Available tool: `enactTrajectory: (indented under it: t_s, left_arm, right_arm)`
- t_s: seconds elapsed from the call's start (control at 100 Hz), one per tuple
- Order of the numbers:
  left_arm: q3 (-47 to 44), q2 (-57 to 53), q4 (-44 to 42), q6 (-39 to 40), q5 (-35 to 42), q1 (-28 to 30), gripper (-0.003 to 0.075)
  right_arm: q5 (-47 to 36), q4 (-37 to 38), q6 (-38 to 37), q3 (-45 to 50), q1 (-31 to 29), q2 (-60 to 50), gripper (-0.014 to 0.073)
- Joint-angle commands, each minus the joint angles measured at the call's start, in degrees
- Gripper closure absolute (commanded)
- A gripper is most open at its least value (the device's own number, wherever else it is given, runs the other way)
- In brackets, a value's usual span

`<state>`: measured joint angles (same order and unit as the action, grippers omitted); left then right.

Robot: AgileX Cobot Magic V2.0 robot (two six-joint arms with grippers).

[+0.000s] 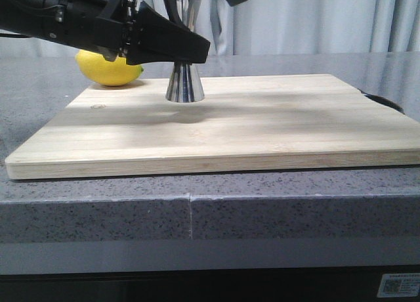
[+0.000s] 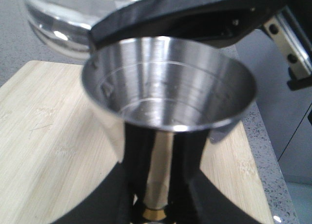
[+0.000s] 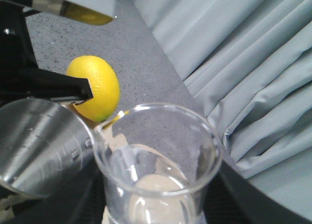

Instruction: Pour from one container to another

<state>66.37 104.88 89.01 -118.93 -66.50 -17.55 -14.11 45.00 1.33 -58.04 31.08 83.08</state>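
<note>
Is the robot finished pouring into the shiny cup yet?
Not finished, it seems. Done: the left pincer is closed on the steel jigger, which is held just above the wooden board. The jigger's top cup may hold a little clear liquid; hard to tell. In hand: the glass beaker, in the right arm's grip, sits right beside the rim. Left: finishing the pour and setting the beaker down.

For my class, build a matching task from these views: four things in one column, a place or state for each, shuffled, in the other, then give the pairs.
Things:
1. jigger
2. beaker
3. lemon
4. cutting board

Places or states:
A. lies on the board's back left corner
B. clear glass, raised beside the steel cup's rim
C. held upright just above the board, gripped at its waist
D. lies flat on the counter

Pairs: 1-C, 2-B, 3-A, 4-D
</note>
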Motion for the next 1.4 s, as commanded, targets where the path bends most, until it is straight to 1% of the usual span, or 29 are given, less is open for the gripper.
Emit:
enactTrajectory:
  t_s: [0.0,0.23,0.47,0.97,1.39]
  left_arm:
    - [1.6,-3.2,3.9,0.4,-5.8,-0.6,0.0739]
    - [1.6,-3.2,3.9,0.4,-5.8,-0.6,0.0739]
    - [1.6,-3.2,3.9,0.4,-5.8,-0.6,0.0739]
    - [1.6,-3.2,3.9,0.4,-5.6,-0.6,0.0739]
    - [1.6,-3.2,3.9,0.4,-5.6,-0.6,0.0739]
  right_arm:
    - [-3.7,0.6,0.1,-2.1,-0.1,-2.0,0.0347]
    - [-3.7,2.1,0.1,-2.1,-0.1,-2.0,0.0347]
    - [-2.3,3.2,0.1,-4.4,-0.1,-2.0,0.0347]
    - [-0.9,5.5,0.1,-4.6,-0.1,-2.1,0.0347]
    - [-0.7,6.0,0.1,-4.6,-0.1,-2.5,0.0347]
